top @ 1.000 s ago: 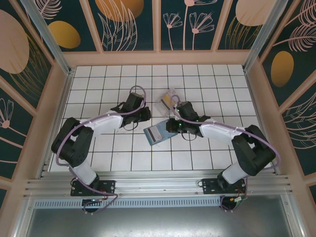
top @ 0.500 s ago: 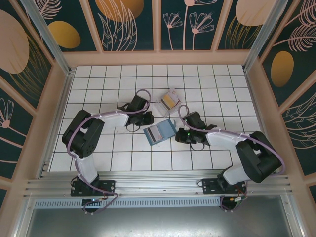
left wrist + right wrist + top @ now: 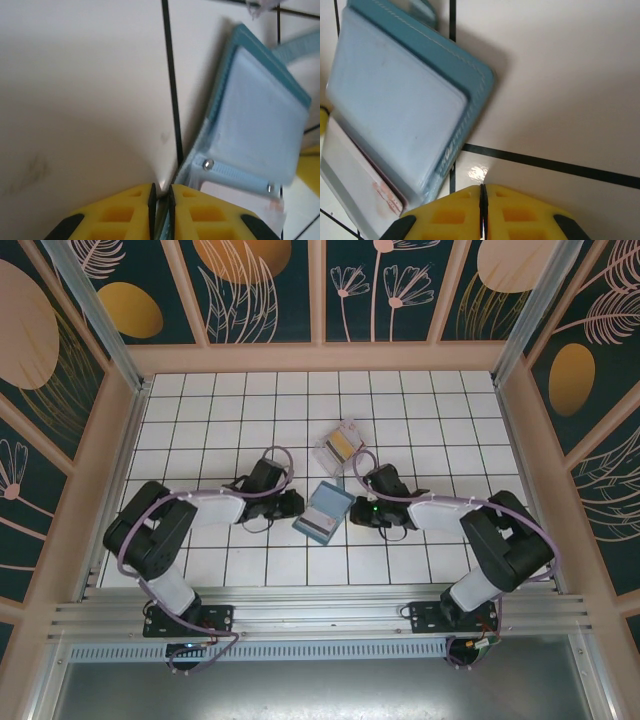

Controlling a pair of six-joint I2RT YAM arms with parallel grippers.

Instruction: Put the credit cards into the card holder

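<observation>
The card holder (image 3: 354,428) is sitting on the tiles (image 3: 200,410) with a yellow card (image 3: 341,445) inside, lying at 11 o'clock from the right gripper (image 3: 482,190), probably the nearer, which is pressing closed and empty; the left gripper (image 3: 161,189) is nearly closed at the teal wallet (image 3: 324,512) edge, its hold unclear

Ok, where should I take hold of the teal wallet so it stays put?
The teal wallet lies flat on the tiles, so a pinch from above finds little. Its stitched border juts past the grey-blue pocket as a thin lip, facing the right gripper. Probably best: come in low from that side, jaws opened, one finger under the lip.
</observation>
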